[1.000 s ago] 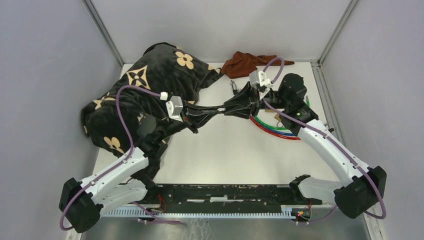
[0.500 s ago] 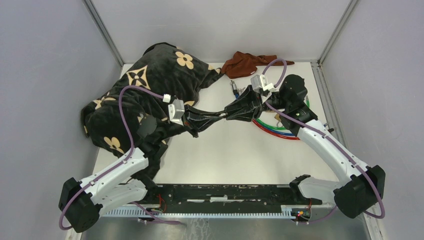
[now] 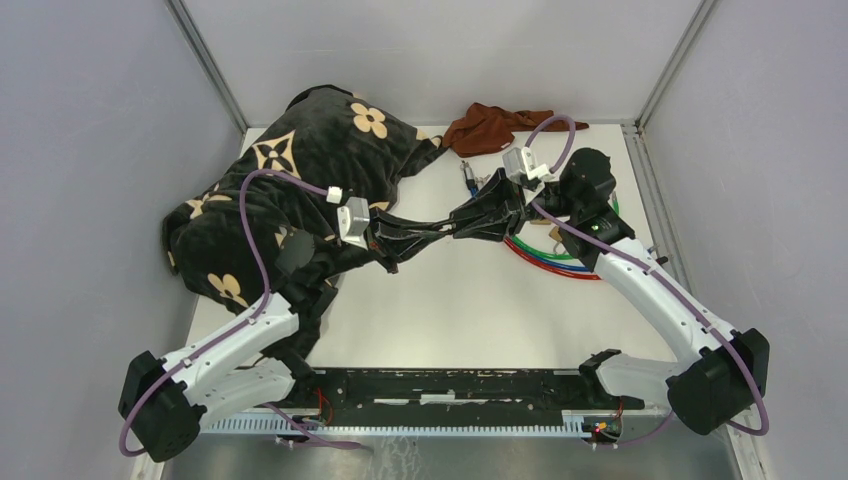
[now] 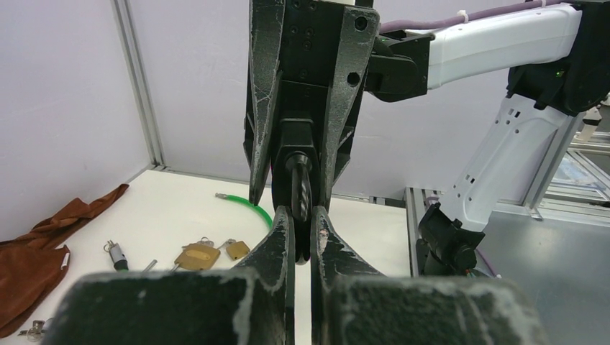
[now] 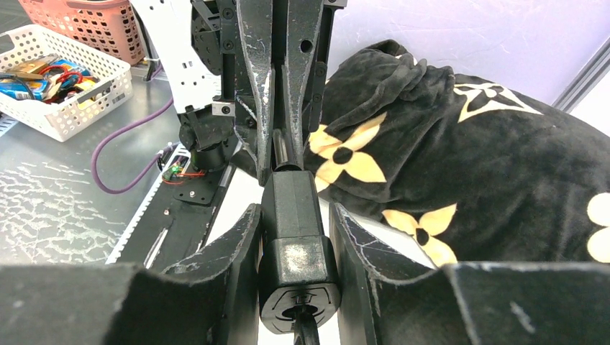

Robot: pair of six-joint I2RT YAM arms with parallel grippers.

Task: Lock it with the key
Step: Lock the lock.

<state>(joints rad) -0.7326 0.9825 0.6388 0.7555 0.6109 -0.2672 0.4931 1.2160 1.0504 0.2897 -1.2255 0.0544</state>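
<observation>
The two grippers meet tip to tip above the middle of the table. My right gripper (image 3: 465,222) (image 5: 293,212) is shut on a black lock (image 5: 291,237) (image 4: 295,140), one finger on each side of its body. The lock's round end face points at the right wrist camera, and a dark stem enters it there. My left gripper (image 3: 447,229) (image 4: 301,215) is shut on the key (image 4: 302,190), a flat black head with a ridged edge, held at the lock's far end. In the right wrist view the left gripper (image 5: 282,162) comes in from above, and the key's blade is hidden.
A black blanket with beige flowers (image 3: 300,170) is heaped at the left. A brown cloth (image 3: 490,125) lies at the back. Red, blue and green cables (image 3: 545,258) lie under the right arm. Two brass padlocks (image 4: 196,255) and small keys (image 3: 468,175) lie nearby.
The joined grippers have shifted slightly toward the front and the right wrist has turned a little. Both grips are unchanged.
</observation>
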